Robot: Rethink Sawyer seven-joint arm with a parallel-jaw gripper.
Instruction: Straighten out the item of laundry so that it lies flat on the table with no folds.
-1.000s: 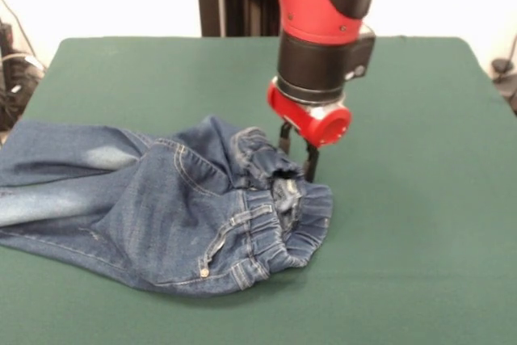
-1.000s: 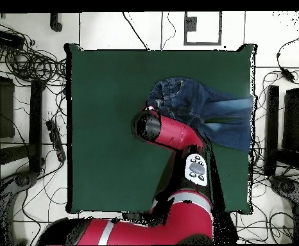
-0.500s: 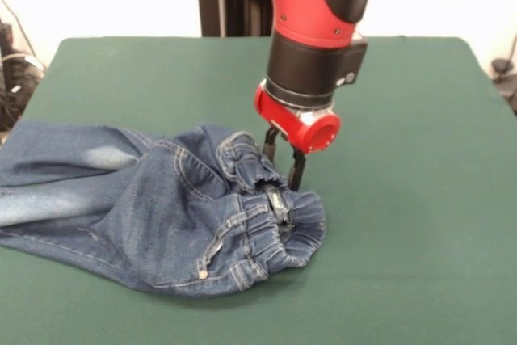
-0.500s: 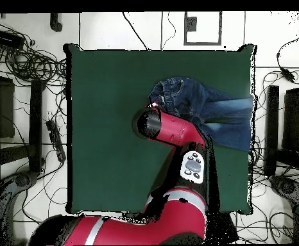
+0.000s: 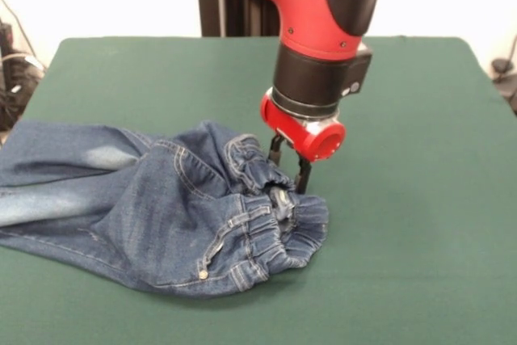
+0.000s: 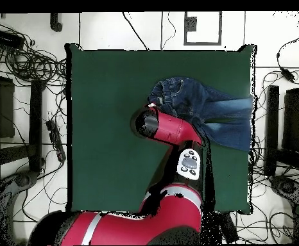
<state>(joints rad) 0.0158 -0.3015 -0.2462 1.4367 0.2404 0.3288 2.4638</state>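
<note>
My gripper [image 5: 290, 169] pinches the bunched waistband of the jeans [image 5: 161, 208], which lie crumpled on the table [image 5: 404, 199], legs trailing off its edge; cables [image 6: 30, 64] clutter the surrounding floor.

The table [image 5: 420, 199] has a dark green, felt-like top. The only thing lying directly on it is the pair of blue jeans [image 5: 153, 208], rumpled rather than flat. In the front view their gathered waistband sits bunched right under the gripper [image 5: 289, 170], and the legs spread away to the image's left, reaching the table's edge. Bare green cloth lies on the gripper's other sides.
</note>
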